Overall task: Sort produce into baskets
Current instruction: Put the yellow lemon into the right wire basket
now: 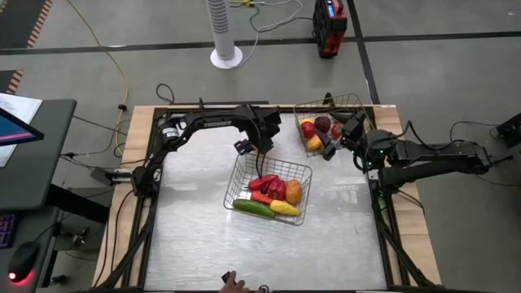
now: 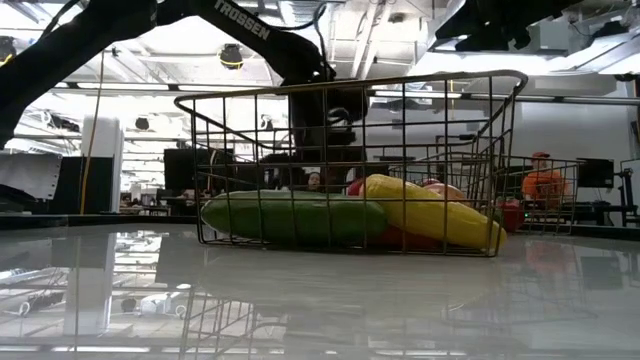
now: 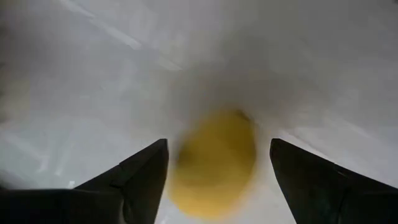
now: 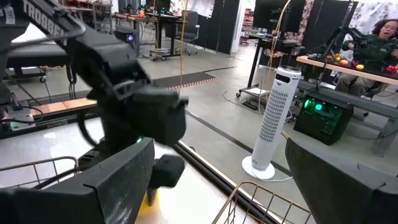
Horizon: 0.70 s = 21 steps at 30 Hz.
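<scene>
Yellow lemon (image 3: 214, 163) lay on the pale tabletop (image 1: 195, 203) between the spread jaws of the left gripper (image 1: 262, 147), untouched by either dark finger (image 3: 134, 183). That gripper hung toward the far edge of the tabletop, just beyond the far rim of the middle basket (image 1: 270, 189).

Middle basket: silver wire mesh, tilted, near the centre of the tabletop. Contents: green cucumber (image 1: 253, 208) and yellow pepper (image 1: 284, 208) along its near side, red peppers (image 1: 269, 186) behind them, one orange round piece (image 1: 293, 191).

Right gripper (image 1: 335, 145): jaws spread, empty, held over the near-left corner of the second basket (image 1: 305, 107).

Second basket: wire mesh, at the far right corner of the tabletop. Contents: red, yellow and dark-purple round pieces (image 1: 319, 130).

Beyond the far edge: white tower fan (image 1: 224, 31) on the floor.
</scene>
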### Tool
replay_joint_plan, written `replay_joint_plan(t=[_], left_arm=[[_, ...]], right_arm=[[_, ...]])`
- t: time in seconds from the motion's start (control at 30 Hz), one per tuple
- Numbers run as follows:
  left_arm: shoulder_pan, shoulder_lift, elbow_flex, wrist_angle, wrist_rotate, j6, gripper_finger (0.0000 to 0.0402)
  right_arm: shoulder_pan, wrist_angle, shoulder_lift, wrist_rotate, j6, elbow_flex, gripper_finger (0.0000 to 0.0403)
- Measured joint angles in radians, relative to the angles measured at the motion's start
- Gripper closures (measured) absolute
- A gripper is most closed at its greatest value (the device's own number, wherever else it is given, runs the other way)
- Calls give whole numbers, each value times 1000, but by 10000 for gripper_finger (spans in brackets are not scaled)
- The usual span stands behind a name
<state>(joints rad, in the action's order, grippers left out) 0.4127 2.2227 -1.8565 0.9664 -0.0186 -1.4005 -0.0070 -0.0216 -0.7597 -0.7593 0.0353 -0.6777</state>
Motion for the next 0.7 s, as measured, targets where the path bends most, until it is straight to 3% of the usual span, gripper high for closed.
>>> replay_joint_plan(t=[0.4,0.7], left_arm=[[-1,22,2,7,55,12,134],[13,22,2,42,108,242,134]], right_arm=[[0,0,0,0,3,0,14],[0,0,0,0,2,0,14]])
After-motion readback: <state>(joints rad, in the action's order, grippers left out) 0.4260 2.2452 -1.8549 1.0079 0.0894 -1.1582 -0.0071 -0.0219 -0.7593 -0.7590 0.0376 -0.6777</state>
